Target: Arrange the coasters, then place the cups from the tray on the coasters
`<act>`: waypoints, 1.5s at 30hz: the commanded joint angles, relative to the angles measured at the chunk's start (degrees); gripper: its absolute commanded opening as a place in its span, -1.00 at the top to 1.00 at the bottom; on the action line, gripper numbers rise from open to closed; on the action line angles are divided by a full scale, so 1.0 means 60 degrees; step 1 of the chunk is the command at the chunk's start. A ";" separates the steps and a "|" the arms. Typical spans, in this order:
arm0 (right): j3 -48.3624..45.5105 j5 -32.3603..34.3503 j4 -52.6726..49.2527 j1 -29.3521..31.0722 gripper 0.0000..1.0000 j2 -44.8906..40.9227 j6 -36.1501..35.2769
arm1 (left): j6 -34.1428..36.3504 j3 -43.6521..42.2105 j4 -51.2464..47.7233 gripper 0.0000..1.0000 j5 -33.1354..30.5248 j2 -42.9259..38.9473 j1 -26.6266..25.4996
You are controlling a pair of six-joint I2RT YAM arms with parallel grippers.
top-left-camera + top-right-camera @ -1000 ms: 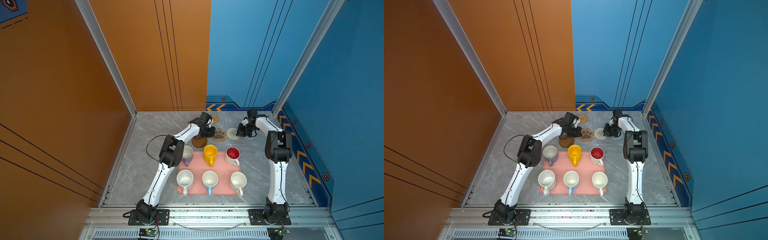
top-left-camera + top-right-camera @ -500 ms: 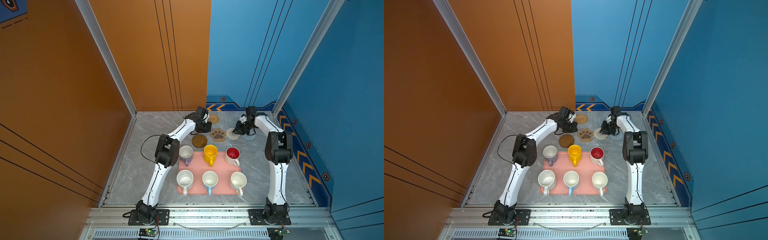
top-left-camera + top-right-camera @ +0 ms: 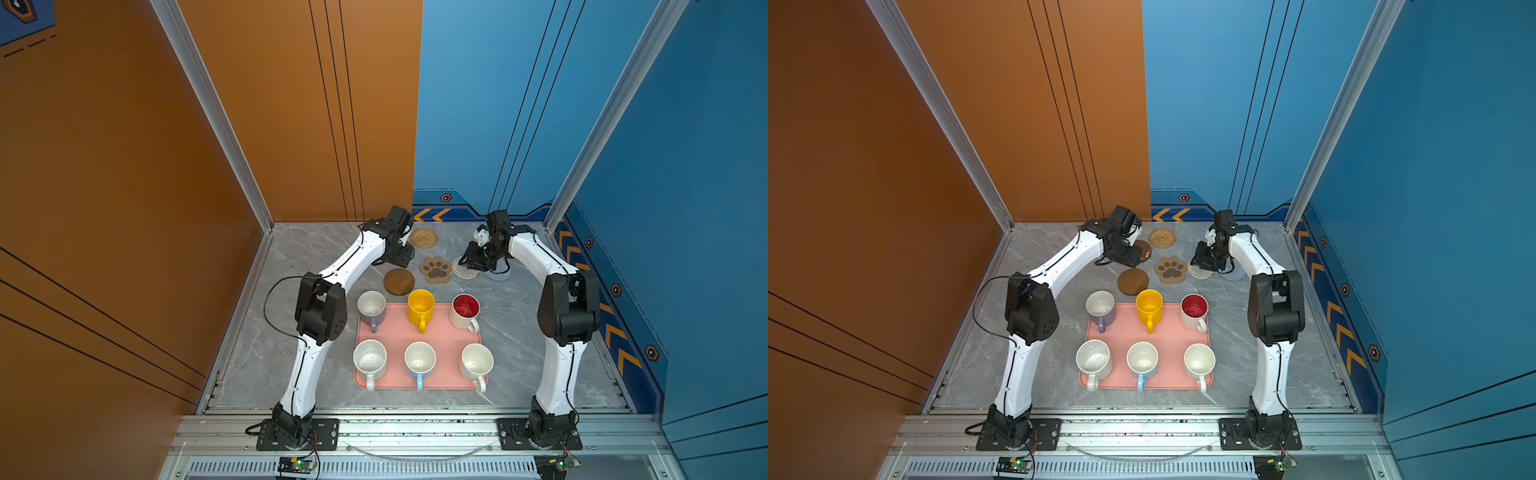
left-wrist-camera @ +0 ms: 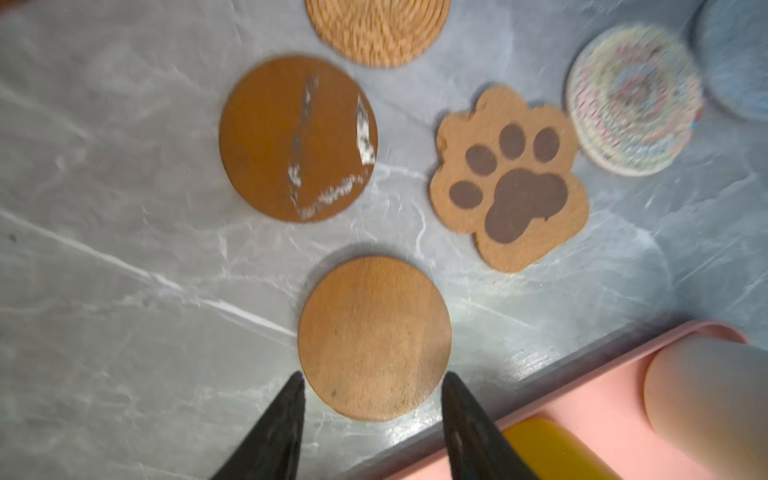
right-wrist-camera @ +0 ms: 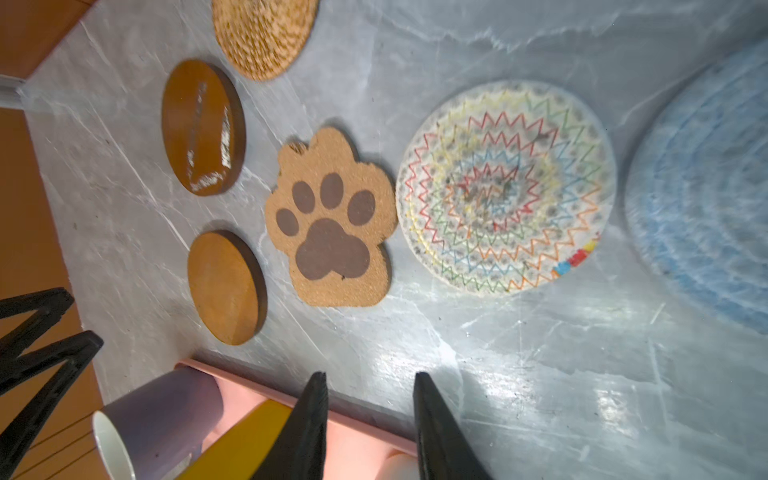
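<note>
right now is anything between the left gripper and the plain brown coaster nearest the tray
Nothing visible. In the left wrist view the plain brown coaster shows unobstructed between the open jaws of the left gripper, apart from the paw coaster and tray.

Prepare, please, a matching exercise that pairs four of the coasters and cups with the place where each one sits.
Things:
1. paw coaster
2. yellow mug
3. rattan coaster
4. blue-handled mug

Places:
a. middle of the tray's row farthest from the coasters
b. coaster farthest from the tray
c. between the plain brown disc and the white woven coaster
d. middle of the tray's row nearest the coasters

Pairs: 1-c, 2-d, 3-b, 4-a
</note>
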 commanded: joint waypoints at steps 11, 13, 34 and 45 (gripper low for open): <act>-0.1746 0.0093 0.1257 0.0163 0.25 -0.1090 0.0325 | 0.0196 0.0046 -0.0676 -0.29 -0.0207 0.0743 -0.0342; -0.1836 0.0072 0.1287 0.0151 0.25 -0.1083 0.0324 | 0.0141 0.0105 -0.0676 -0.30 -0.0244 0.0934 -0.0368; -0.2352 0.0109 0.1421 0.0058 0.23 -0.1249 0.0400 | -0.0178 0.0640 -0.0660 -0.39 -0.0339 0.1997 -0.0307; -0.2350 0.0079 0.1432 0.0027 0.22 -0.1180 0.0456 | -0.0147 0.0510 -0.0670 -0.39 -0.0473 0.2211 -0.0211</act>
